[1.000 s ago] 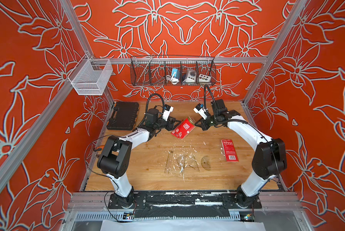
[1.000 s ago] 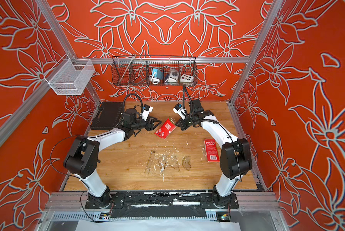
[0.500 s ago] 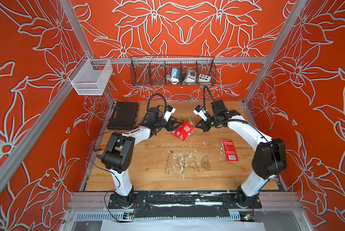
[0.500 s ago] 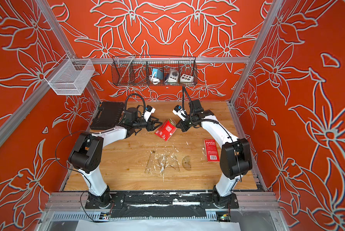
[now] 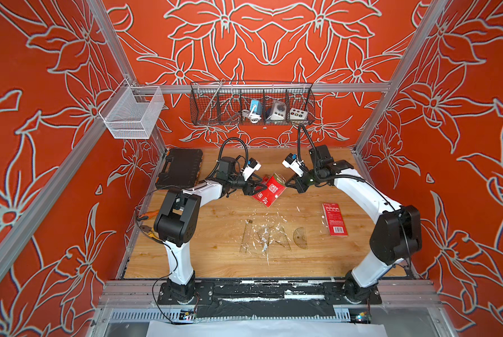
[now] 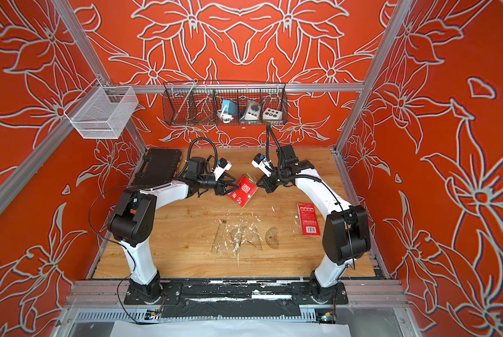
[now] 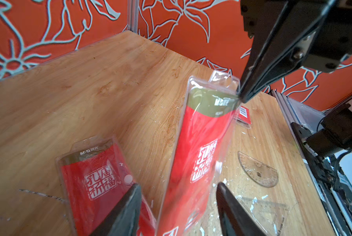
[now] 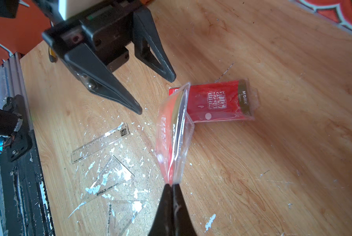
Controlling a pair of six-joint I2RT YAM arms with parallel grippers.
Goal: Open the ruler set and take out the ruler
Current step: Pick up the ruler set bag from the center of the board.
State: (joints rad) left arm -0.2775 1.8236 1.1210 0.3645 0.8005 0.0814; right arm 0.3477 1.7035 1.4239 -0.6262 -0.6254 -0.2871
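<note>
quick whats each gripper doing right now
left gripper: open, gripping nothing
right gripper: shut on a corner of the lifted red packet

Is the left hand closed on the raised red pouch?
No: in the right wrist view the left hand shows its jaws wide apart, and only the right hand pinches the pouch.

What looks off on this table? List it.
White flecks litter the table around and on the clear set squares, like chipped debris. The red pouch hangs tilted, pinched by one corner in the right gripper.
</note>
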